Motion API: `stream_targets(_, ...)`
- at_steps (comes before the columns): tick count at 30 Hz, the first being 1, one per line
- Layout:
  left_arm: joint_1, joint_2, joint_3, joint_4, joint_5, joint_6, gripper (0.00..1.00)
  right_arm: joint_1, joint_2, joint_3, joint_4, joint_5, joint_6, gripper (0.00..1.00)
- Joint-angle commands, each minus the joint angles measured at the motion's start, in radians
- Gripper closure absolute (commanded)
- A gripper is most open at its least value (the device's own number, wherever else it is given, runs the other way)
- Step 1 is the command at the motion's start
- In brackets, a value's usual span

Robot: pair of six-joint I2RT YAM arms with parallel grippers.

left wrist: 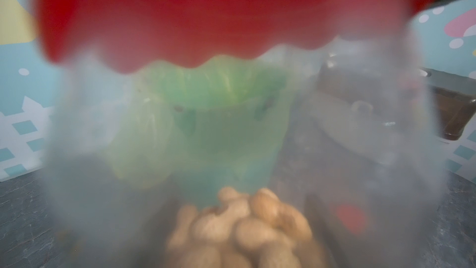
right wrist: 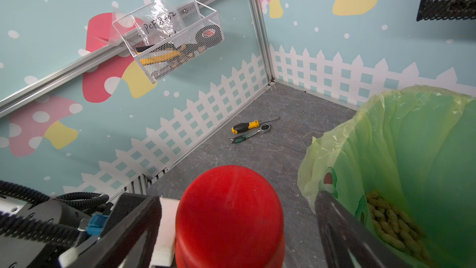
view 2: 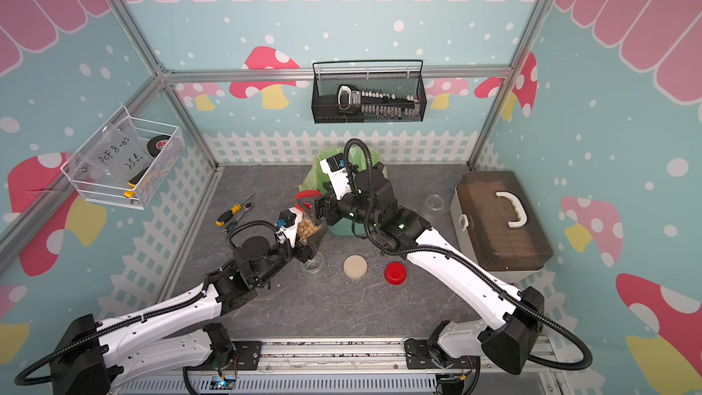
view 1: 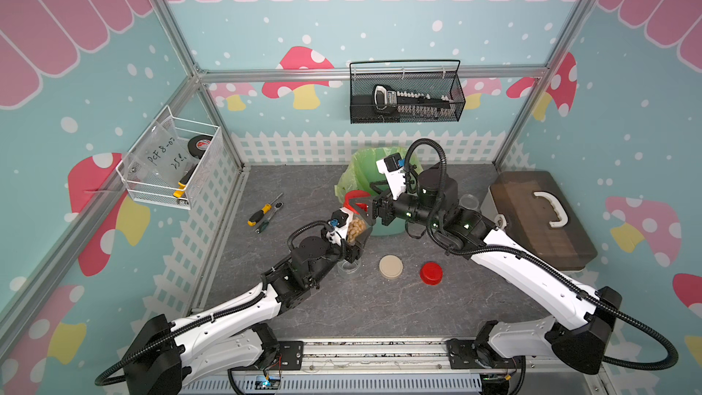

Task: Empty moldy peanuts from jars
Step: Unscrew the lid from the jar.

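1. Red screw lid (right wrist: 229, 217) caps a clear jar (view 1: 356, 227) that is tilted just beside the teal bin (view 1: 383, 229), on the robot's left side of it.
2. The left gripper (view 1: 351, 241) is clamped tight on this jar's body. Moldy peanuts (left wrist: 244, 228) are heaped in its lower part.
3. The right gripper (right wrist: 233, 197) straddles the red lid with its fingers spread wide. Both fingers stand clear of the lid, so it grips nothing.
4. Loose peanuts (right wrist: 394, 225) lie at the bottom of the bin's green bag (right wrist: 412, 150).
5. On the grey table (view 1: 304, 309), on the robot's side of the bin, an empty jar (view 1: 348, 268), a beige lid (view 1: 390, 267) and a second red lid (view 1: 431, 272) lie in a row, apart from each other.
6. Another empty clear jar (view 1: 469, 202) stands to the bin's right, between it and the brown toolbox (view 1: 539, 218).
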Motion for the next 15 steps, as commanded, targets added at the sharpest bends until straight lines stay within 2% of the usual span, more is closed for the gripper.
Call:
stream_targets(1,-0.007,-0.003,-0.005,0.043,-0.026,0.024,0.71,0.016,0.032,0.057,-0.039,0.012,-0.033,0.09)
stream_targets(10,-0.017,-0.002,-0.007,0.051,-0.047,0.037,0.71,0.036,0.059,0.088,-0.053,0.02,-0.043,0.1)
stream_targets(15,-0.018,-0.012,-0.014,0.057,-0.05,0.043,0.71,0.036,0.06,0.087,-0.054,0.012,-0.043,0.19)
